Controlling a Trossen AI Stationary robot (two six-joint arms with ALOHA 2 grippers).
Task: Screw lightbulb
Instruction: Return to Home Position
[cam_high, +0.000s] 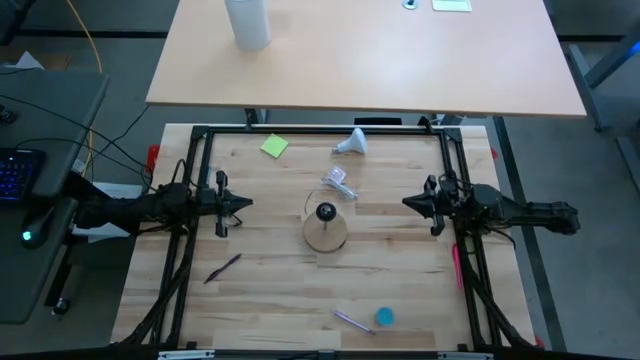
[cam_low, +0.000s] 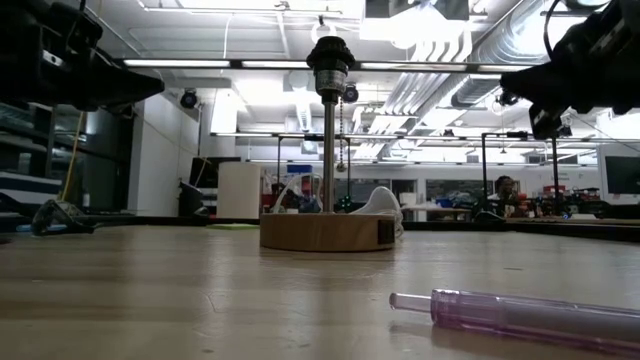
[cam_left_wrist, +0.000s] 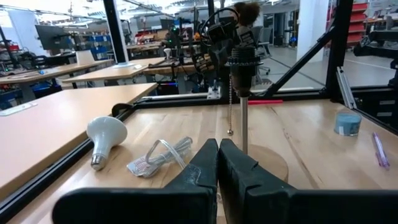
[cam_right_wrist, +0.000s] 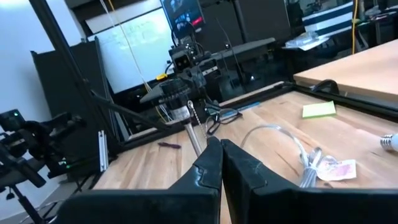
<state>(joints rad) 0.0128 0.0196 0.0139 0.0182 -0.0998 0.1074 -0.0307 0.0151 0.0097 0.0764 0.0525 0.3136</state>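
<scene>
High view: lightbulb (cam_high: 351, 142) lying on its side, well apart from empty lamp socket (cam_high: 325, 212); left gripper (cam_high: 244, 203) and right gripper (cam_high: 408, 203) flank the lamp, both pressed together, holding nothing

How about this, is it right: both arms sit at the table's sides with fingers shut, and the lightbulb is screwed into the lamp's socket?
Not quite. The lightbulb lies on its side on the table, apart from the lamp, whose socket is empty; the high view shows it. The rest holds: left gripper and right gripper sit at the sides, fingers shut.
</scene>
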